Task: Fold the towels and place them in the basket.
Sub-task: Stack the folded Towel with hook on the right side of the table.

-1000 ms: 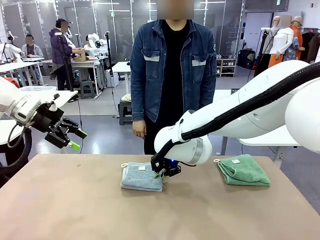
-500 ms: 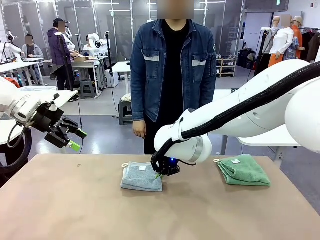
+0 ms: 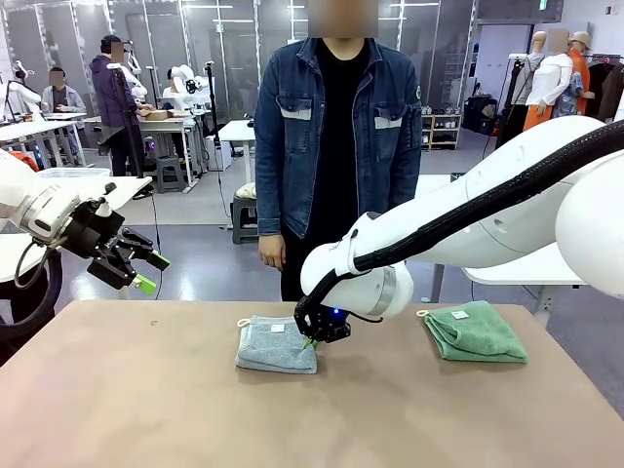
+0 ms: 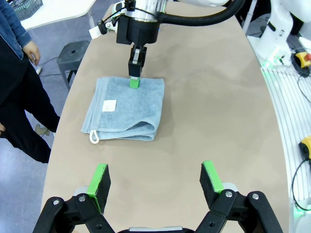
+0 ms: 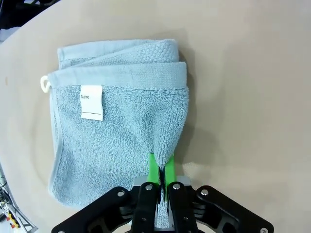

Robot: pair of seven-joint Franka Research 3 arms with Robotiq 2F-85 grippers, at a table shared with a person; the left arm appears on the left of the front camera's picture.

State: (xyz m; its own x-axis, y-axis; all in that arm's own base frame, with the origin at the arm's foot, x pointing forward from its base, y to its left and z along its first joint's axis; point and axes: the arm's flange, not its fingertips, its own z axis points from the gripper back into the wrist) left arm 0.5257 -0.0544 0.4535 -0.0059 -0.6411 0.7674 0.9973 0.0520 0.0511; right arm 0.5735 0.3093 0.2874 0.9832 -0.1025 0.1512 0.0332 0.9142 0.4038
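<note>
Right tool (image 5: 161,171) clamped on blue-grey towel (image 5: 116,136) edge; soft, limp cloth, grip folded layers together.

Tan, matte table (image 3: 146,409) with a straight far edge, running the full width of the front view. Near its middle, a folded blue-grey towel (image 3: 276,344), white label up, loop at its far left corner. Well apart on the right, a folded mint green towel (image 3: 475,331), white tag showing.

Folded pale blue-grey terry towel (image 3: 277,344) flat mid-bench, white label up, one edge pinched; folded mint green terry towel (image 3: 475,331) well apart, far right
</note>
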